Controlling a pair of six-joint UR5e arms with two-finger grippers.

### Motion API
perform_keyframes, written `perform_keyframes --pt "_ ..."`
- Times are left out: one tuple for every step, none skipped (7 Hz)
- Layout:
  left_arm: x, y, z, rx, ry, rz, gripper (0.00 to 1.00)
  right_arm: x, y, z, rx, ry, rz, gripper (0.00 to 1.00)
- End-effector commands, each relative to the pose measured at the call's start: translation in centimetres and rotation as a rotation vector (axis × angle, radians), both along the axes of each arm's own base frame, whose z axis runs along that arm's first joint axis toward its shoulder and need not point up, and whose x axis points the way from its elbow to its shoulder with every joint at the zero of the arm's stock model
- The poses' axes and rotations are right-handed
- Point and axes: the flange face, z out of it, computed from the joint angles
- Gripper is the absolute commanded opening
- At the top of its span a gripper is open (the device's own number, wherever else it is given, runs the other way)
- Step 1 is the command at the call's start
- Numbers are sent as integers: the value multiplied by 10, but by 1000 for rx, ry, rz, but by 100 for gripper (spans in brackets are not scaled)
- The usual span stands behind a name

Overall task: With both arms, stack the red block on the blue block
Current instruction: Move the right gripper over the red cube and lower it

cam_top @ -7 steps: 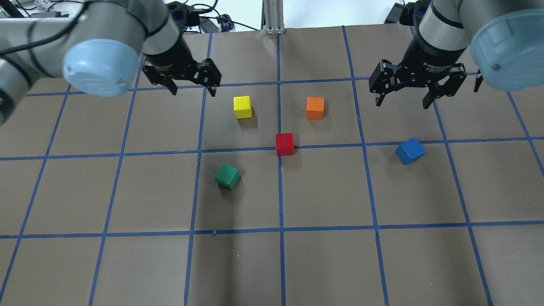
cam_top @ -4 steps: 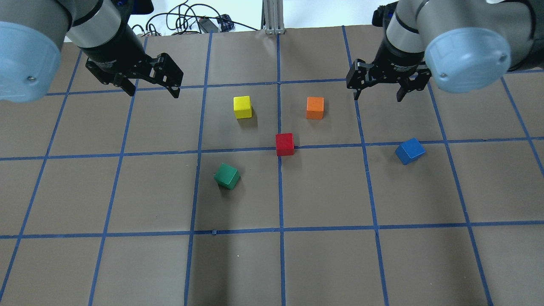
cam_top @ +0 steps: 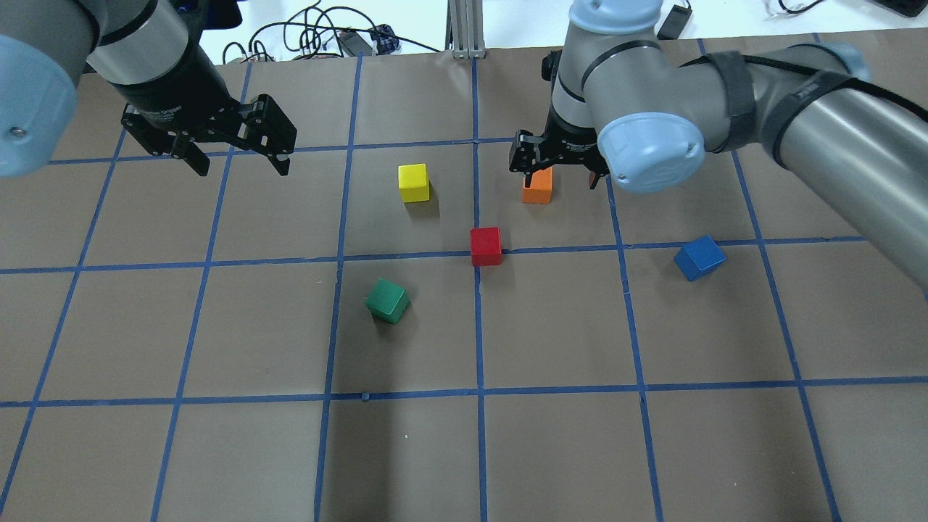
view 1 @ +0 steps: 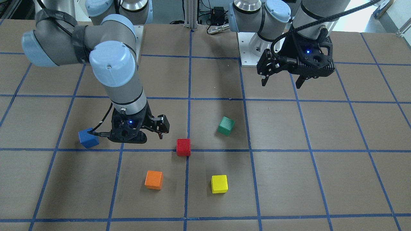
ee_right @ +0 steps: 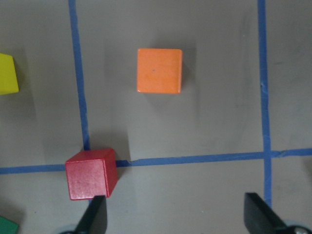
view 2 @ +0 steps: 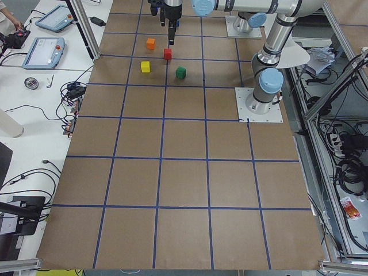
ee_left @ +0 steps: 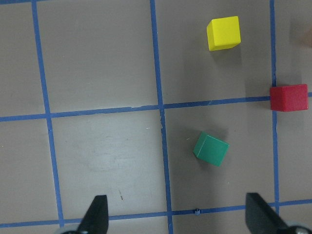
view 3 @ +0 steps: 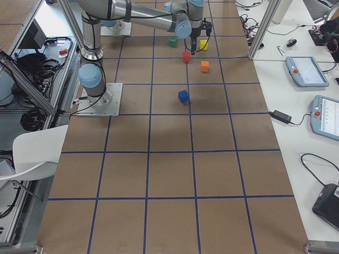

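The red block (cam_top: pixel 486 246) sits on a blue tape line near the table's middle. The blue block (cam_top: pixel 699 257) lies apart to its right, turned askew. My right gripper (cam_top: pixel 560 177) is open and empty and hovers above the table between the orange cube and the red block. In the right wrist view (ee_right: pixel 176 219) the red block (ee_right: pixel 91 174) lies just ahead of one fingertip (ee_right: pixel 95 217). My left gripper (cam_top: pixel 241 168) is open and empty and hovers at the far left. Its wrist view (ee_left: pixel 178 219) shows the red block (ee_left: pixel 288 97) at the right edge.
An orange cube (cam_top: pixel 537 187), a yellow cube (cam_top: pixel 414 182) and a green cube (cam_top: pixel 388 301) stand around the red block. The brown table (cam_top: pixel 551 449) carries a blue tape grid. Cables lie beyond the far edge.
My right arm has swung left from the far right and now hovers over the orange cube near the red block. My left gripper has moved left. Both stay open; no block has moved.
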Motion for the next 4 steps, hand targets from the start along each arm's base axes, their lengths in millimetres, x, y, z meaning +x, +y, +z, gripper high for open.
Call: perform_keyframes --pt "3 0 3 -3 -37 8 100 45 -1 -46 3 -9 -17 100" --pt "3 -1 3 -8 -31 8 100 54 -1 -60 13 -6 -2 100" --pt "1 -6 9 -43 1 14 100 59 0 -76 38 2 7 100" --pt "-2 -8 7 -42 28 12 100 67 2 -88 51 6 21 100"
